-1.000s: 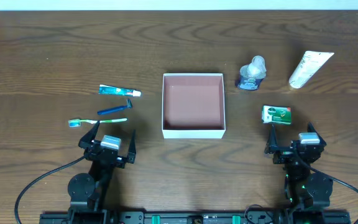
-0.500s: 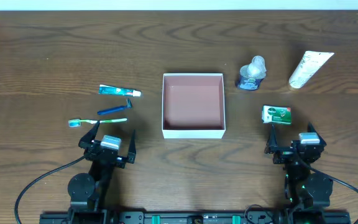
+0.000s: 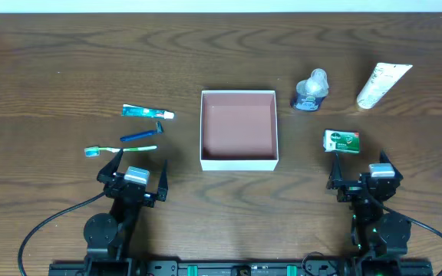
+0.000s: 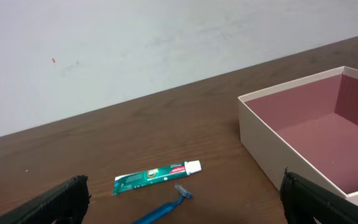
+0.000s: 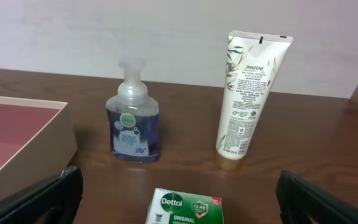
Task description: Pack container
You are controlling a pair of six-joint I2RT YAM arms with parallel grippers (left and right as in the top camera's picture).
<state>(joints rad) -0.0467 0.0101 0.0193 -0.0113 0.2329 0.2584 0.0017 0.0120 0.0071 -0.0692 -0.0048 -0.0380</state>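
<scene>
The container [image 3: 239, 159], a square shallow white box with a dusty pink inside, sits at the table's middle and holds nothing; it also shows in the left wrist view [image 4: 272, 134] and the right wrist view [image 5: 55, 137]. My left gripper [image 3: 133, 170] is open and empty near the front edge, in front of a toothbrush [image 3: 121, 149], a blue razor [image 3: 140, 136] and a toothpaste tube [image 3: 147, 113]. My right gripper [image 3: 358, 172] is open and empty just in front of a green soap box [image 3: 341, 141].
A clear soap pump bottle [image 3: 311, 90] stands right of the container, and a white lotion tube [image 3: 383, 84] stands at the far right. In the right wrist view the pump bottle [image 5: 132, 121], the tube [image 5: 248, 93] and the soap box [image 5: 188, 206] are ahead.
</scene>
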